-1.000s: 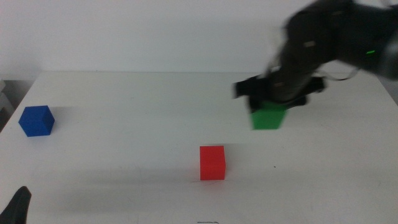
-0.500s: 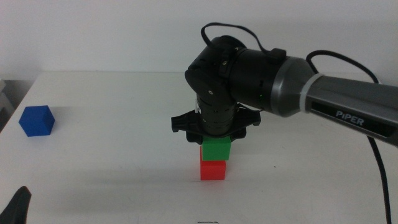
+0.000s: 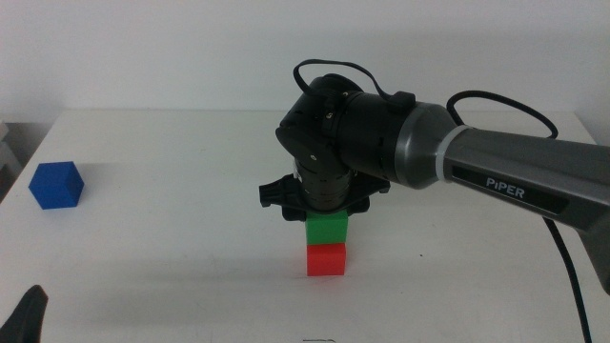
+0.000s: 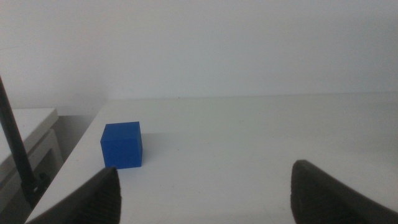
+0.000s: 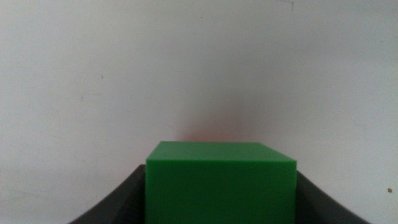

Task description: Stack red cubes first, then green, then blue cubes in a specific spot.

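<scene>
Right gripper (image 3: 327, 211) clamped on green (image 3: 327, 229) atop red (image 3: 326, 259); left gripper (image 4: 205, 186) apart, idle near-left; risk: off-centre release topples stack.

You have a plain white table (image 3: 172, 276) filling most of the middle view, its far edge running straight across toward 12 o'clock. Behind it stands a bare white wall (image 3: 191, 48), evenly and softly lit. At 9 o'clock, past the table's edge, a pale piece of furniture (image 4: 25, 130) sits lower.
</scene>
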Tool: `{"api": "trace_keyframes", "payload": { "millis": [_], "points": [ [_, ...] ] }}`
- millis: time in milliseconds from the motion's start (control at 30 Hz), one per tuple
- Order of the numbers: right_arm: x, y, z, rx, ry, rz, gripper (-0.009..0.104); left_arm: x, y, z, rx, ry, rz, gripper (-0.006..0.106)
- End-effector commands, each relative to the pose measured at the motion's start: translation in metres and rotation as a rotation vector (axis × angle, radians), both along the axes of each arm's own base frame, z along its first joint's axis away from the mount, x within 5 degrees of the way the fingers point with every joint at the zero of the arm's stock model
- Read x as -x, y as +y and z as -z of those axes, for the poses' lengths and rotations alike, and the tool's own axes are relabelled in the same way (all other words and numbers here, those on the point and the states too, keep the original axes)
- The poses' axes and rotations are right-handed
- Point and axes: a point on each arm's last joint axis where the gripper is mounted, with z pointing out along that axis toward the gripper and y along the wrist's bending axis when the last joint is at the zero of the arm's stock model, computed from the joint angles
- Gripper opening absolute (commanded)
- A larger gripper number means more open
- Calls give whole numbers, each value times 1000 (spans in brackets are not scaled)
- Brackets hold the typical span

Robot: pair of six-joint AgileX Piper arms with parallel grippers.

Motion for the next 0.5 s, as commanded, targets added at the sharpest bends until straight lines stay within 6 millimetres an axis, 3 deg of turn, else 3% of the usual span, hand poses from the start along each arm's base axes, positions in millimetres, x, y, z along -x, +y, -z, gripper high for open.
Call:
{"api": "trace_keyframes", "payload": {
  "millis": [0,467],
  "points": [
    [0,-3,-35,-50,-94,-11,-1,2,0,-9,14,-96,3,94],
    [1,-3,-25,-35,-42,20,-1,2,0,-9,14,-96,3,94]
  ]
}}
